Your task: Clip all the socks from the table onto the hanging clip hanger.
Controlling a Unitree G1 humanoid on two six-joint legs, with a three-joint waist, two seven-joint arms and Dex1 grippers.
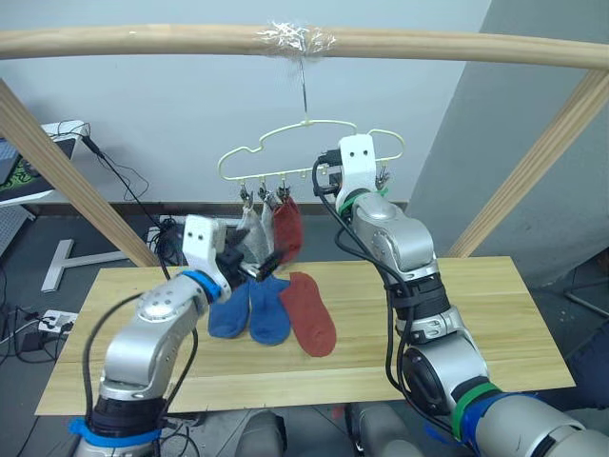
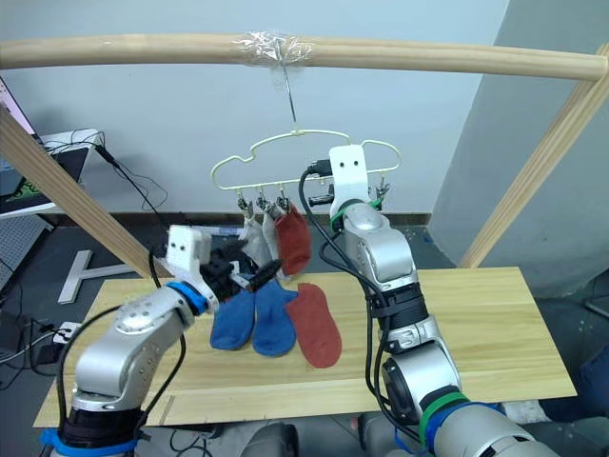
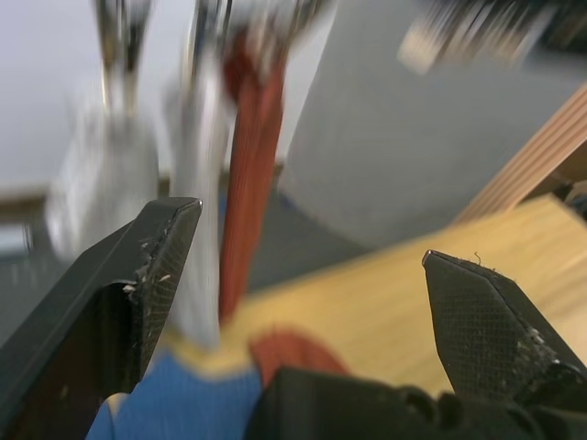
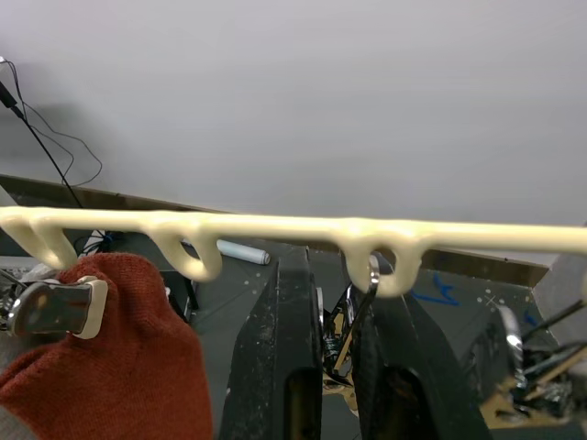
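The cream clip hanger (image 1: 285,143) hangs from the pole above the table's (image 1: 457,314) far edge. Two grey socks (image 1: 255,233) and one rust-red sock (image 1: 288,227) hang from its left clips. Two blue socks (image 1: 249,312) and a second rust-red sock (image 1: 312,312) lie side by side on the table below. My left gripper (image 1: 255,262) hovers open and empty just above the blue socks, near the hanging socks. My right gripper (image 4: 337,302) is raised to the hanger's bar, shut on a free metal clip (image 4: 347,325) right of the hanging red sock (image 4: 110,367).
A round wooden pole (image 1: 143,40) spans the top, held by slanted legs at left (image 1: 76,181) and right (image 1: 533,171). Cables and a power strip (image 1: 52,321) lie on the floor beyond the table's left end. The right half of the tabletop is bare wood.
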